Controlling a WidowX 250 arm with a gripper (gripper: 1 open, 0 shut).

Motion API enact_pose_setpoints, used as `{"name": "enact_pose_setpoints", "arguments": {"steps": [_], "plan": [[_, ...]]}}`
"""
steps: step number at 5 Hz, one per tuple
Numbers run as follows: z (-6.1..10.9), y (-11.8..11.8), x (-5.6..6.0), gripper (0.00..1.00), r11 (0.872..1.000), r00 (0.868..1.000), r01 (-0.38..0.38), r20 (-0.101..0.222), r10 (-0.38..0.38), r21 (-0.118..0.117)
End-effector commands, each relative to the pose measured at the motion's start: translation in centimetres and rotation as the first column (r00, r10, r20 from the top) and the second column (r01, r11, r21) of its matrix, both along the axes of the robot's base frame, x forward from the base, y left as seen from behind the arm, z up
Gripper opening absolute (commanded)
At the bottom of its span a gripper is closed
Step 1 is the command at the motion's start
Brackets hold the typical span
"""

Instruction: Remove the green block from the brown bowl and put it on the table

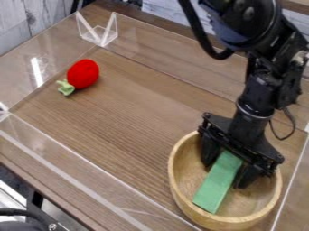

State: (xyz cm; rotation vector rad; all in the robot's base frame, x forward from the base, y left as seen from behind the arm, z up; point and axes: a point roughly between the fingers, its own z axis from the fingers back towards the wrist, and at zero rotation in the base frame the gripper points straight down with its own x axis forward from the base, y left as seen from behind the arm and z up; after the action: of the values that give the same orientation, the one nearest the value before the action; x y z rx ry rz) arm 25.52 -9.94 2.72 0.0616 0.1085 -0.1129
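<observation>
The green block (219, 188) lies slanted inside the brown bowl (183, 188), its far end leaning up toward the bowl's back rim. My gripper (236, 165) points straight down into the bowl, open, with one black finger on each side of the block's upper end. Whether the fingers (209, 150) touch the block I cannot tell. The bowl sits on the table (133, 113) at the near right corner.
A red round toy with a green stem (79, 74) lies at the left of the table. Low clear plastic walls (97, 32) border the tabletop, and the bowl is close to the right and front walls.
</observation>
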Motion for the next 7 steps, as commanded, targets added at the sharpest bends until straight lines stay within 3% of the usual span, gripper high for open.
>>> {"name": "enact_pose_setpoints", "arguments": {"steps": [1, 2, 4, 7], "plan": [[0.6, 0.0, 1.0, 1.00, 1.000, 0.999, 0.000, 0.035, 0.001, -0.011], [1.5, -0.6, 1.8, 0.00, 1.000, 0.999, 0.003, 0.043, -0.003, -0.011], [4.7, 0.8, 4.0, 0.00, 1.000, 0.997, -0.012, 0.078, 0.012, -0.004], [6.1, 3.1, 2.3, 0.00, 0.998, 0.992, -0.061, 0.109, 0.060, 0.007]]}}
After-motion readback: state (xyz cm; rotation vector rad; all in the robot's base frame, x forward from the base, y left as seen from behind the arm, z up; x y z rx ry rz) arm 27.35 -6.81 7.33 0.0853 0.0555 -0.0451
